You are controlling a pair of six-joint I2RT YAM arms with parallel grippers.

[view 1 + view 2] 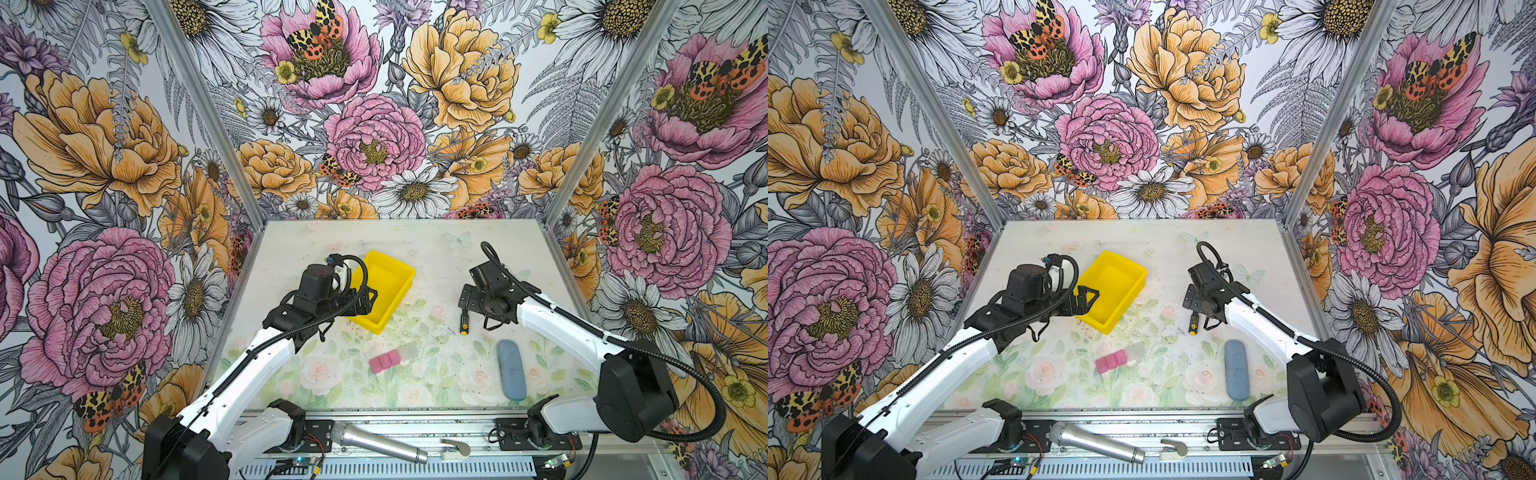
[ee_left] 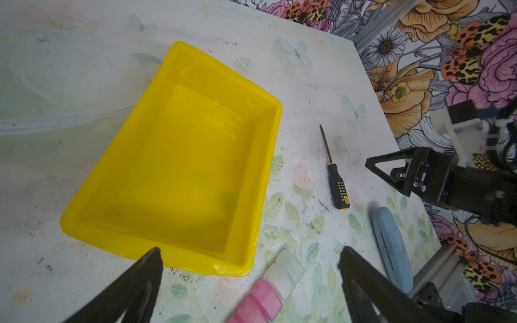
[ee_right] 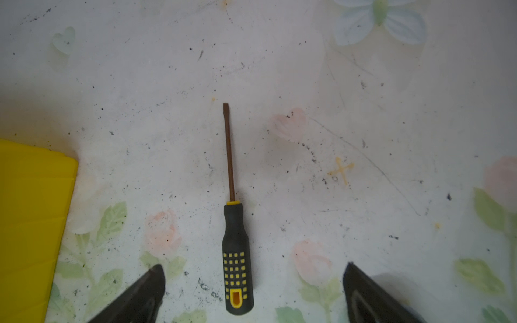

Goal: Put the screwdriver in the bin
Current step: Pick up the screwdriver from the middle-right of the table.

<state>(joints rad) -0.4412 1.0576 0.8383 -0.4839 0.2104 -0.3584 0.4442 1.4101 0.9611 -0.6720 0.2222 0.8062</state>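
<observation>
The screwdriver (image 3: 234, 223) lies flat on the table (image 1: 436, 249), in the right half and about midway between the near and far edges. Its thin shaft points toward the far edge and its yellow-capped handle toward the near edge. It is outside the bin (image 2: 267, 181) and well apart from it, with bare table between the two.

The right pincer (image 3: 253, 267) hangs directly over the screwdriver. Its jaws are spread wide and, in the right wrist view, one tip shows on each side of the handle's end. Neither touches it. In both top views the pincer's body hides most of the shaft, leaving the handle showing.

The bin sits left of the table's middle, nearer the far edge, turned askew to the table's sides. The left pincer (image 2: 250, 253) hovers above the bin's near left corner, jaws spread wide and gripping nothing.

Closer to the near edge, roughly at the middle, lies a short strip of pink and clear blocks (image 1: 384, 360). A blue oblong case (image 1: 512, 370) lies toward the near right corner, just nearer than the screwdriver's handle. A silver microphone (image 1: 378, 442) rests on the metal rail in front of the table's near edge.
</observation>
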